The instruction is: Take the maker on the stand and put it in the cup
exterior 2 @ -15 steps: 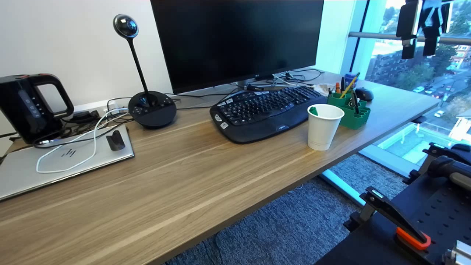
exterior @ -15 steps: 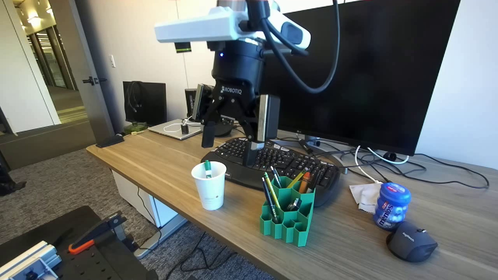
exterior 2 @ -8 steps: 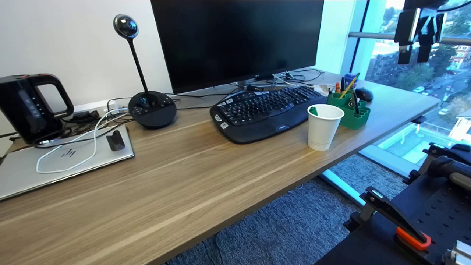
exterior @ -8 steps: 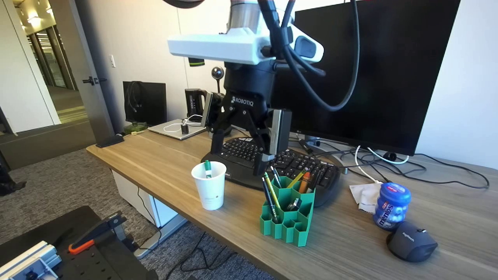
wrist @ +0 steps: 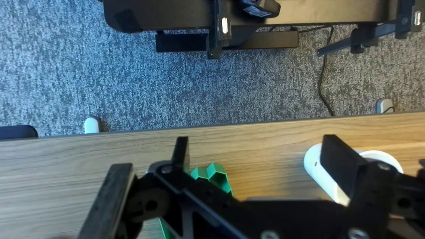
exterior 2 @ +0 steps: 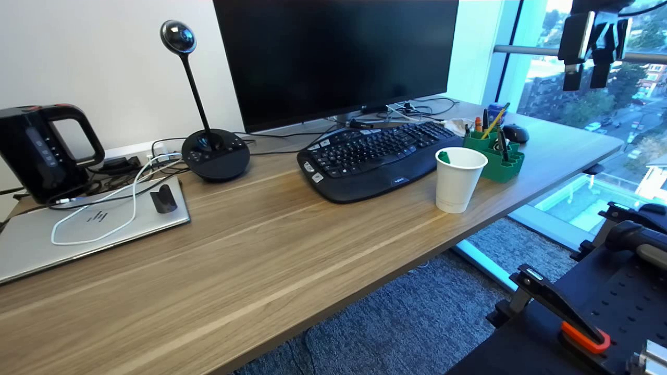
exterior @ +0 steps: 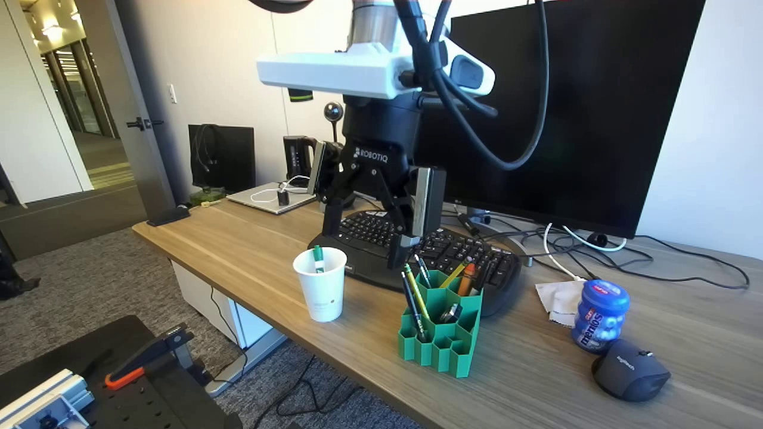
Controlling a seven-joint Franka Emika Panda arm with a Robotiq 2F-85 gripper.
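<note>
In an exterior view the Robotiq gripper (exterior: 365,237) hangs over the wooden desk (exterior: 369,333), seen against the black ergonomic keyboard (exterior: 369,263), its jaws spread wide, released. The green marker (exterior: 319,260) stands tilted inside the upright white disposable cup (exterior: 322,298), its green end at the rim. Apart from the cup sits the green honeycomb pen holder (exterior: 441,357), pens in its slots, an orange pen (exterior: 467,280) among them; past it are a Mentos tub (exterior: 599,319) and a Logitech mouse (exterior: 630,370). In an exterior view an electric kettle (exterior 2: 36,151) and a webcam (exterior 2: 218,159) stand well apart from the cup; the marker's green end shows against the inner wall. In the wrist view the parted jaws partly cover the cup and the pen holder
</note>
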